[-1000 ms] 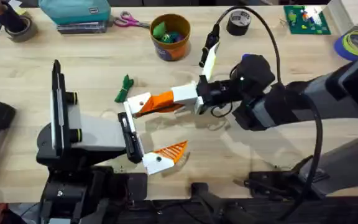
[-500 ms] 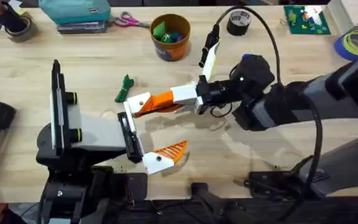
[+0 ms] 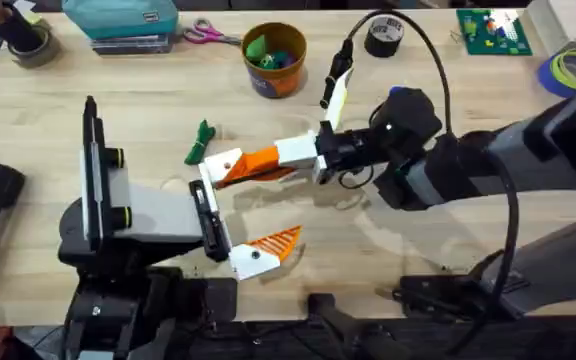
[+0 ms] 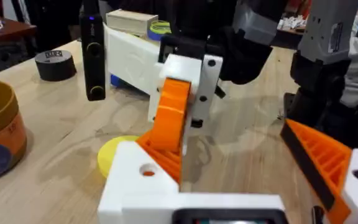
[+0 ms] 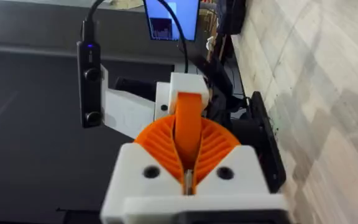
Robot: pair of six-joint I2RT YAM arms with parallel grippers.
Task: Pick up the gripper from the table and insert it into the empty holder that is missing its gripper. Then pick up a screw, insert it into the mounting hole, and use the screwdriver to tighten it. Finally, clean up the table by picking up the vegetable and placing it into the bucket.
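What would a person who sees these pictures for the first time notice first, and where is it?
Probably the right gripper at the table's middle, shut on the loose orange gripper and holding it against the left arm's white holder. The left gripper stands open, its other finger carrying an orange pad nearer the arm bases. Behind them, the orange bucket stands at the far edge, and the green vegetable lies beside the holder.

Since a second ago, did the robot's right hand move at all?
No. The right gripper, shut on the orange gripper piece, sits at the same spot beside the green vegetable and below the orange bucket as before.
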